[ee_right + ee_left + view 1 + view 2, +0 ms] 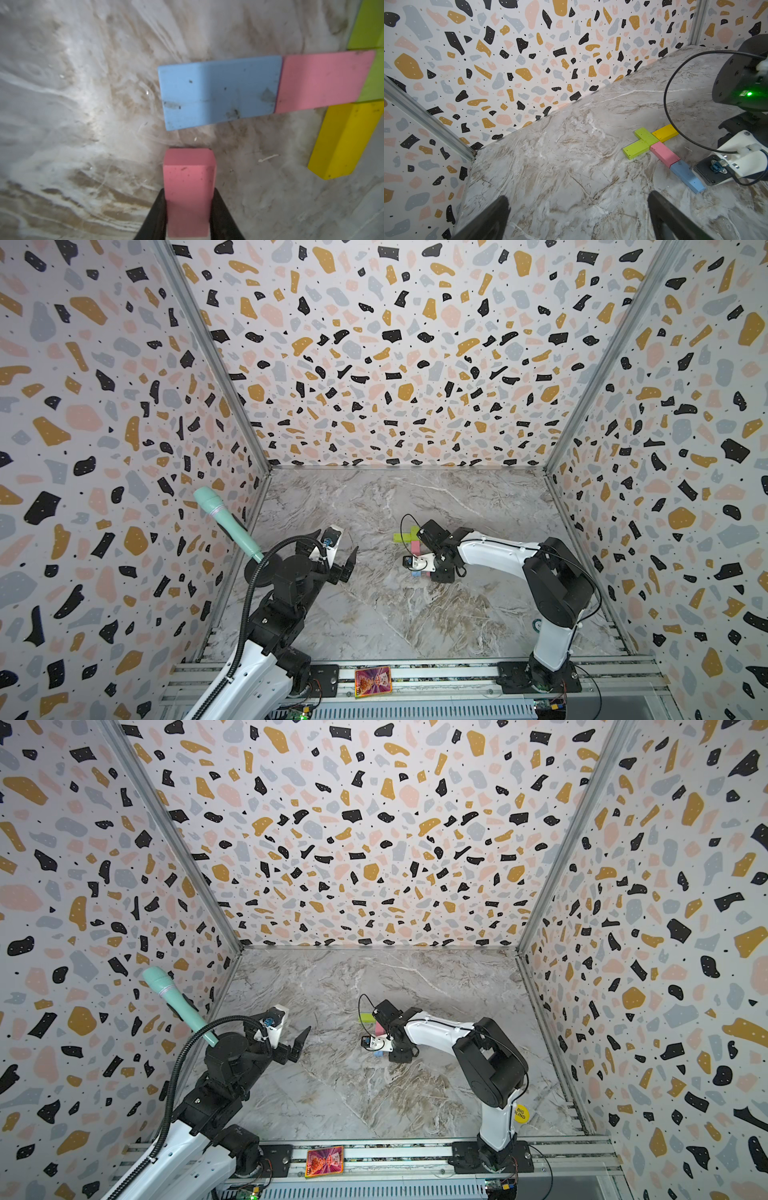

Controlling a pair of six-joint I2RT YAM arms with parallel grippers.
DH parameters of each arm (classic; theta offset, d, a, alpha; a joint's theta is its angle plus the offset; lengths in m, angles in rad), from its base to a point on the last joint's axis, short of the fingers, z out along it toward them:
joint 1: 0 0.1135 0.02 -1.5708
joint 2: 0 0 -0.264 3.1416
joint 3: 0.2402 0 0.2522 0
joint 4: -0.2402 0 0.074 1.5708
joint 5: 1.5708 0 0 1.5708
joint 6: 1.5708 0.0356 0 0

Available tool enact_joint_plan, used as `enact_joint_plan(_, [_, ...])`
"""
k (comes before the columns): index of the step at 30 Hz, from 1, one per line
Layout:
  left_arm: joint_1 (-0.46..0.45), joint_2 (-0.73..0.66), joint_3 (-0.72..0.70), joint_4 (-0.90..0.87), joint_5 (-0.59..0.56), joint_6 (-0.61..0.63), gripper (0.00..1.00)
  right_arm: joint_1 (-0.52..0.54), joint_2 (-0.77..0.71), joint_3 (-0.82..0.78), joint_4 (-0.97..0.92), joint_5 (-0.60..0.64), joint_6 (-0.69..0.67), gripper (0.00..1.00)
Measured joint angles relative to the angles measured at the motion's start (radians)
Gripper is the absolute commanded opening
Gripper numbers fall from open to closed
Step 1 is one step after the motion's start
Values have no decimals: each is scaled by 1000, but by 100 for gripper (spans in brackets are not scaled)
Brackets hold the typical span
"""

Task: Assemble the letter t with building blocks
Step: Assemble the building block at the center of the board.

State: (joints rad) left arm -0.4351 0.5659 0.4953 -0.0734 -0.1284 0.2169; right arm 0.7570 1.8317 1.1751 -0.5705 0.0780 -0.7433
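Pink block (188,176) pinched in right claw (189,194) near blue block (218,91); left claw (578,204) wide.

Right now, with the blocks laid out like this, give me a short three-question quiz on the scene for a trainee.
1. True or false: the right tool is shut on a pink block.
2. What colour is the block on the table that lies nearest to that held block? A. yellow B. light blue C. lime green
3. Fill the gap: the left tool is ____ and holds nothing.

Key: 1 true; 2 B, the light blue block; 3 open.
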Motion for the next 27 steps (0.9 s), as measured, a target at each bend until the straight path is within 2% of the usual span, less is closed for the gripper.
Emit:
enact_joint_plan(10, [0,0,0,0,0,0,99,-23,0,9,-3,-42,-66,8])
enact_joint_plan(14, [0,0,0,0,0,0,99,-23,6,32,-13,-63,-72,11])
enact_joint_plan(27, [0,0,-7,4,0,0,99,-10,45,65,-32,-78,-74,12])
